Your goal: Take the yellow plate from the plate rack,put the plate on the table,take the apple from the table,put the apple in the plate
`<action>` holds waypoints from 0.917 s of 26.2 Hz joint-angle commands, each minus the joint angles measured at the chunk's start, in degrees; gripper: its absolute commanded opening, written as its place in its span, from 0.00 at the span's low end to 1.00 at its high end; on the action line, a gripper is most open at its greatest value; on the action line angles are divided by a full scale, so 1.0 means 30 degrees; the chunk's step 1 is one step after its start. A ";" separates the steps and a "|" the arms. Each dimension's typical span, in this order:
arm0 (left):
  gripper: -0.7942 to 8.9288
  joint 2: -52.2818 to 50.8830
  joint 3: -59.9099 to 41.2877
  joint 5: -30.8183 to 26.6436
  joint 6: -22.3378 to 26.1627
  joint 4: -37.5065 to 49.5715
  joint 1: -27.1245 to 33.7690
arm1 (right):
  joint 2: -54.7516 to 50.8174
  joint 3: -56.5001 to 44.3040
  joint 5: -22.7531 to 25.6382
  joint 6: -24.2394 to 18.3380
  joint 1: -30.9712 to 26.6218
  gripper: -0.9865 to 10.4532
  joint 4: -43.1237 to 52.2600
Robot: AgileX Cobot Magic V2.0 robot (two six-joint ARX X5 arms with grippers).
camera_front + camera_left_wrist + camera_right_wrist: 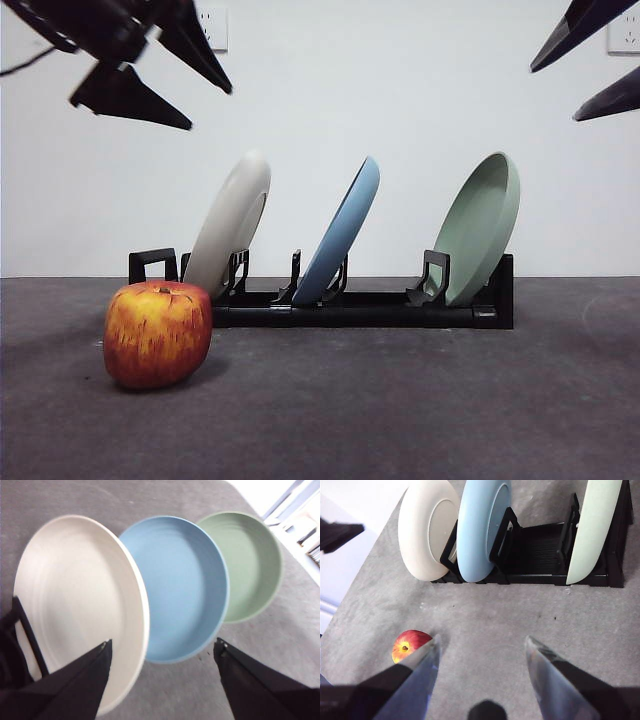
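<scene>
We have the left gripper (162,647) part open and empty above the yellow plate (230,220), which leans in the plate rack (350,305)'s end slot. We should straddle only its rim, clear of the blue plate (345,230). The apple (158,333) sits on the table (420,410); the right gripper (480,650) waits open.

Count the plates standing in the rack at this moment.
3, all leaning in the plate rack: the yellow plate nearest the apple, blue plate in the middle, green plate at the far end.
</scene>
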 commanded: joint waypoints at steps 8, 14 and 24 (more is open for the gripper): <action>0.43 0.3213 0.1938 -0.0925 -0.0051 0.0568 -0.0699 | 0.0044 0.0066 0.0029 -0.0189 0.0051 0.34 0.0051; 0.43 0.3971 0.1938 -0.1508 -0.0036 0.0787 -0.0896 | 0.0044 0.0066 0.0087 -0.0197 0.0051 0.34 0.0051; 0.14 0.4007 0.1938 -0.2244 0.0561 0.0758 -0.1282 | 0.0051 0.0066 0.0087 -0.0189 0.0051 0.33 0.0051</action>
